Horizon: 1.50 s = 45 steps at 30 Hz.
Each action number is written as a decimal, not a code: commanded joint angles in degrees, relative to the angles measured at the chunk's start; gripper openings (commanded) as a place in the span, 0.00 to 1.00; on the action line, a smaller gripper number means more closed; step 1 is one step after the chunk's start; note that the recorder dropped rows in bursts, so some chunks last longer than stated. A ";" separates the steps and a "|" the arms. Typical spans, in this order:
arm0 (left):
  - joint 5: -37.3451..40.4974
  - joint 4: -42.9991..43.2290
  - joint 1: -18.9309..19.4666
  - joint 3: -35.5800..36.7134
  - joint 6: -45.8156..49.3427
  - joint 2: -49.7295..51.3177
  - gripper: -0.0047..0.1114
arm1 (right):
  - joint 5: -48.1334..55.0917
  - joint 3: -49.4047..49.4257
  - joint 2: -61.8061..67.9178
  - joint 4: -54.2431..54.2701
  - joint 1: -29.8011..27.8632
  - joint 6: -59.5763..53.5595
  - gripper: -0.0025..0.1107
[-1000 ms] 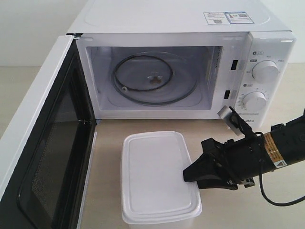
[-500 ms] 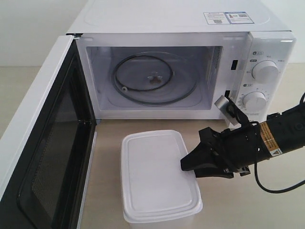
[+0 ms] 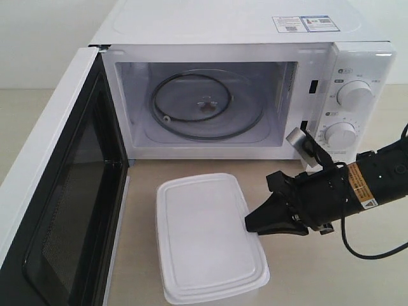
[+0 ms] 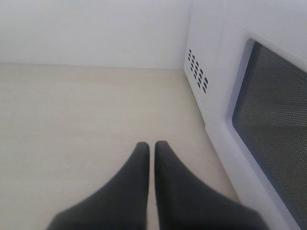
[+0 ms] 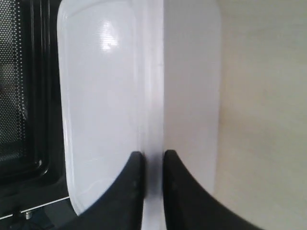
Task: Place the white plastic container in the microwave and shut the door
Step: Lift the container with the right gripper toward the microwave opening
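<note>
The white plastic container (image 3: 207, 236) lies lidded on the table in front of the microwave (image 3: 223, 25), whose door (image 3: 57, 191) hangs wide open at the left. My right gripper (image 3: 250, 226) is at the container's right edge. In the right wrist view the container (image 5: 105, 96) fills the middle, and my right gripper (image 5: 153, 155) is shut on its lid rim, one finger on each side. My left gripper (image 4: 151, 145) is shut on nothing, hovering over bare table beside the outer face of the door (image 4: 273, 115).
The glass turntable (image 3: 205, 105) sits bare inside the cavity. Two round dials (image 3: 354, 95) are on the right control panel. A cable (image 3: 376, 252) loops below the right arm. The microwave's vented side (image 4: 197, 72) stands near a white wall.
The right gripper moved up and to the left along the container's right edge. The container has slid a little to the left and turned slightly. The door and the microwave have stayed put.
</note>
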 commanded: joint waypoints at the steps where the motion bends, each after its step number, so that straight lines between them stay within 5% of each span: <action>1: 0.16 -0.02 0.16 0.22 0.05 -0.17 0.08 | -0.59 -0.32 0.05 -0.17 -0.04 -0.89 0.07; 25: 0.16 -0.02 0.16 0.22 0.05 -0.17 0.08 | 0.42 -0.08 -4.55 2.98 -0.04 -5.82 0.02; 45: 0.16 -0.02 0.16 0.22 0.05 -0.17 0.08 | -6.33 14.01 -8.49 37.76 0.01 -22.10 0.02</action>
